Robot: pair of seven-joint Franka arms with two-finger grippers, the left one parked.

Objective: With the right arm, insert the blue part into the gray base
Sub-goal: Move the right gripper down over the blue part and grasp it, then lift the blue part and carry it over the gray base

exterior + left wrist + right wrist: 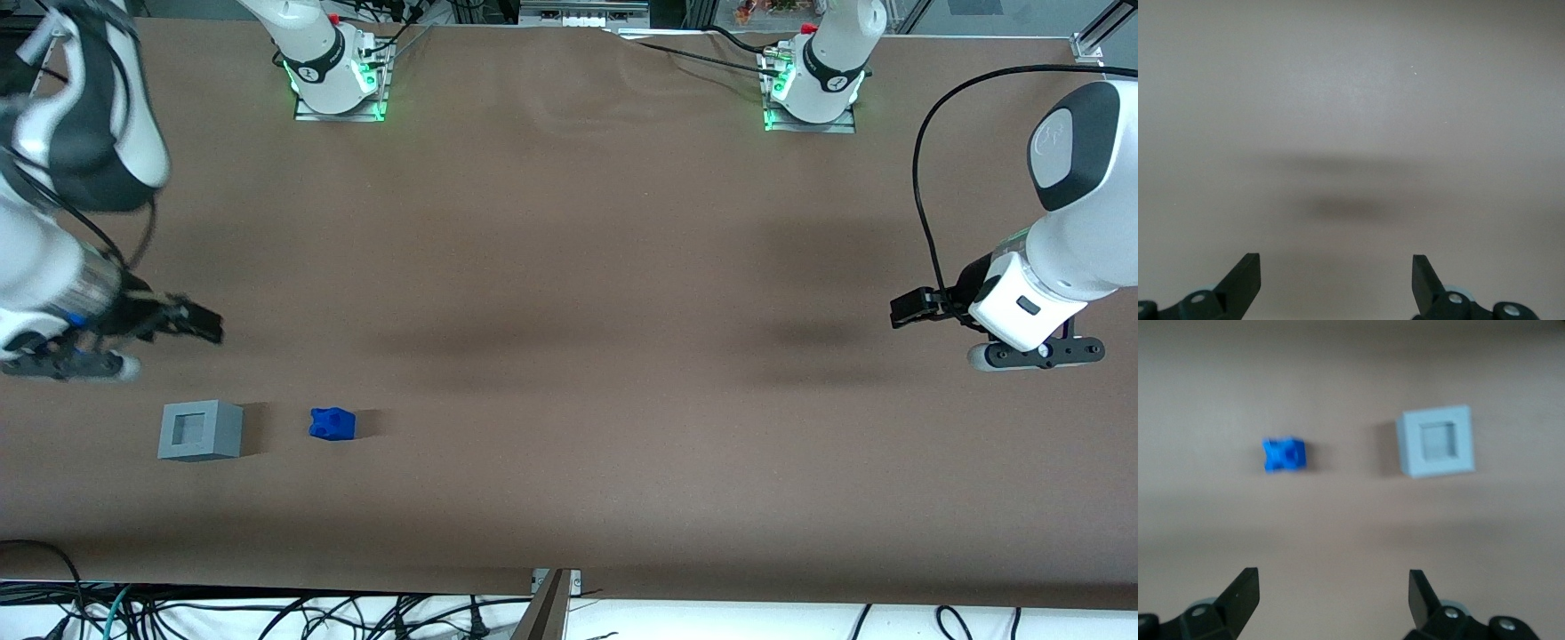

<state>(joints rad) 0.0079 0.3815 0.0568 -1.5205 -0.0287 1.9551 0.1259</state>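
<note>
Brown table [569, 356], blue part [332, 424] beside gray base [200, 430], apart, right arm's gripper [1331, 597] released, farther from front camera.

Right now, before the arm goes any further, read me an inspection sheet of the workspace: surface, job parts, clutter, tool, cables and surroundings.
Surface: brown table, flat, with soft shadows.
Job's things: blue part lies on the table beside the gray base, apart from it, toward the parked arm's end; the base's square recess faces up and holds nothing.
Clutter: nothing seen.
Tool: right arm's tool is open, holds nothing, and hovers farther from the front camera than both parts.
Cables: a black cable loops at the parked arm; more cables lie off the table's near edge.
Surroundings: two arm mounts lit green.
</note>
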